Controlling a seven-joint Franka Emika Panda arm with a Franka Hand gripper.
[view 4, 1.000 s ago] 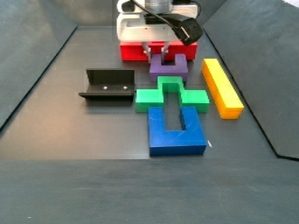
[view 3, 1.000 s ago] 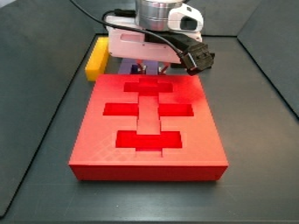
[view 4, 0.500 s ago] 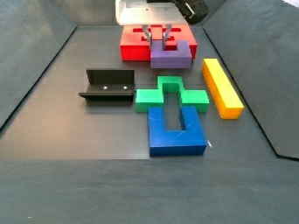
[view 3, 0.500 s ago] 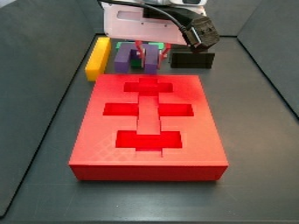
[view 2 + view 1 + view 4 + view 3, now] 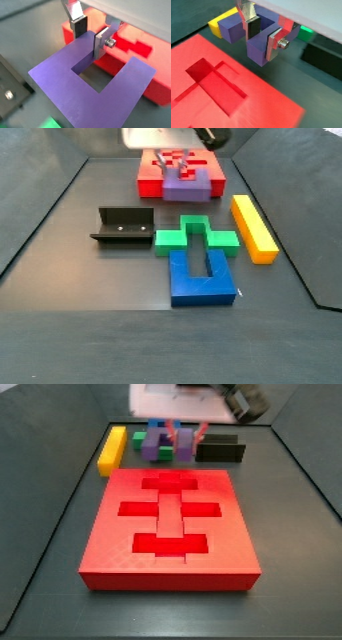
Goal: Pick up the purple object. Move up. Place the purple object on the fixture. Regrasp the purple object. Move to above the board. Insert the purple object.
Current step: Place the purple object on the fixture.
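Purple object being held aloft by the gripper.
In a side view, the fixture (image 5: 123,225) is being left bare on the floor; further back, the purple object (image 5: 191,186) is being clamped by the gripper (image 5: 175,162), raised in front of the board (image 5: 150,173).

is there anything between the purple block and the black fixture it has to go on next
Nothing visible. The gripper holds the purple object lifted near the board; the fixture sits off to the side, over bare floor. The green-and-blue block lies beside that path.

The gripper (image 5: 262,31) has flat silver plate fingers (image 5: 101,42) with dark pads — one carries a round screw — under a white body.
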